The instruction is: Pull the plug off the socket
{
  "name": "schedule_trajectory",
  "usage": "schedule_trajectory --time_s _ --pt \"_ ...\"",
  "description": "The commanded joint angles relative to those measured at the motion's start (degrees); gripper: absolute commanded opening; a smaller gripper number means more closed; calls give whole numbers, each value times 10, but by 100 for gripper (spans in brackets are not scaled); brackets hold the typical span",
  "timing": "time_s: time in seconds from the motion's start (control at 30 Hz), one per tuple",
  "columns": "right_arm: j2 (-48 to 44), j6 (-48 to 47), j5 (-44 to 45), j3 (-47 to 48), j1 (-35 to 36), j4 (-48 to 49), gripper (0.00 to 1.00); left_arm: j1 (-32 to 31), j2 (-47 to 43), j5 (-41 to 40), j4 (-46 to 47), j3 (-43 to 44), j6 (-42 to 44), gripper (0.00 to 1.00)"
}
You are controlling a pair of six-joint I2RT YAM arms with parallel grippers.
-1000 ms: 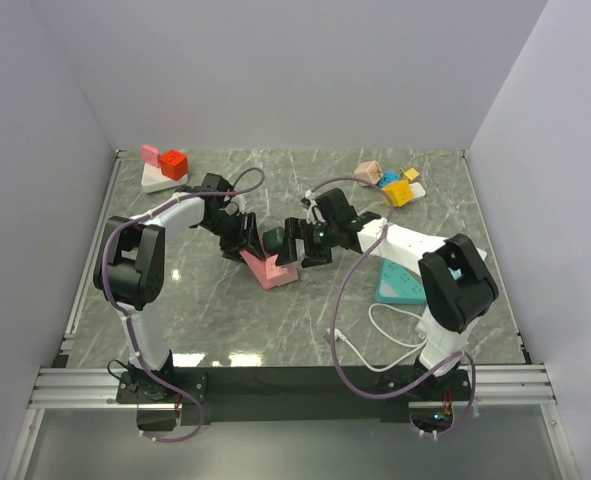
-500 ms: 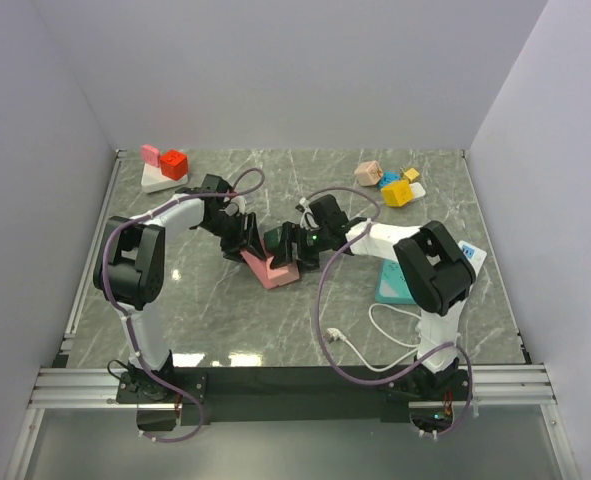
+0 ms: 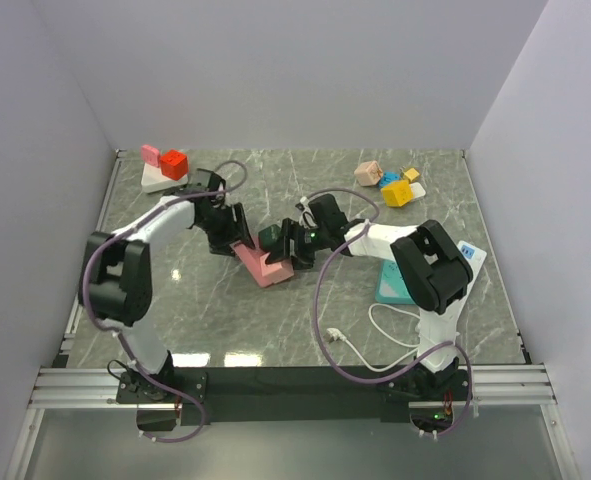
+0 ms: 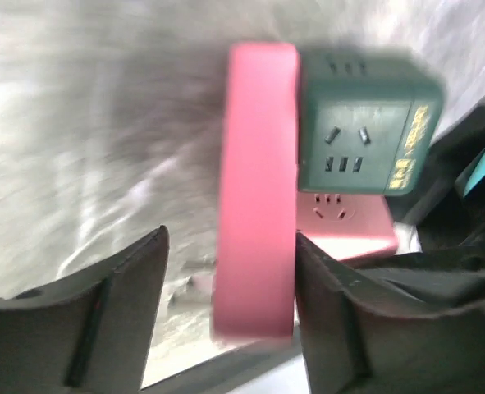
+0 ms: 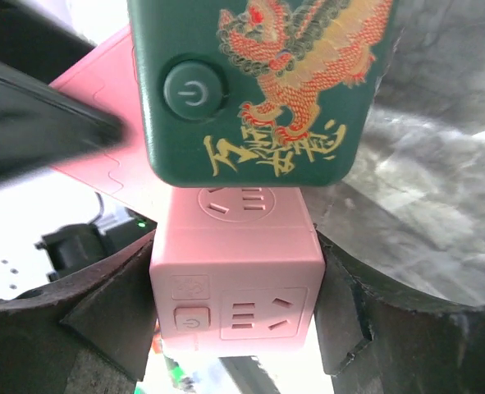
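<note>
At centre, pink socket (image 3: 263, 266) diag., far-left to near-right; green plug (image 3: 272, 237) attached.

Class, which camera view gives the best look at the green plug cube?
The right wrist view: the green plug cube is large and sharp, with its power button and dragon print visible. The left wrist view shows its face with socket holes, smaller and blurred. The top view shows only a small dark block.

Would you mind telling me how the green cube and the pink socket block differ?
The green cube bears a red-and-gold dragon print; the pink socket block is plain. The green cube is shorter, the pink socket block longer. The green cube sits plugged onto the pink socket block's face. Both are boxy.
</note>
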Motion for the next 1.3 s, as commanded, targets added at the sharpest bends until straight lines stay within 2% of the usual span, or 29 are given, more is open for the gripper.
schedule_trajectory --time_s 0.0,0.1,0.23,0.43,0.57,0.7,0.97,1.27 --pt "-7 51 -17 14 2 10 0 22 -99 -181 32 -15 -100 68" --pt "-3 91 -15 25 2 19 0 22 -140 -219 39 -55 -135 79" --pt "4 131 -7 42 2 15 0 15 -182 -227 66 -133 -174 80" --pt "12 183 -6 71 6 -1 0 -52 -255 -225 154 -213 -224 83" --pt "13 181 2 88 6 -38 0 -90 -276 -259 178 -225 -237 84" --pt "24 207 -19 91 6 -25 0 -121 -319 -293 217 -250 -243 84" --pt "19 204 -45 107 7 -43 0 -124 -313 -338 241 -290 -234 81" --pt "4 200 -85 113 11 -53 0 -130 -277 -321 330 -277 -219 72"
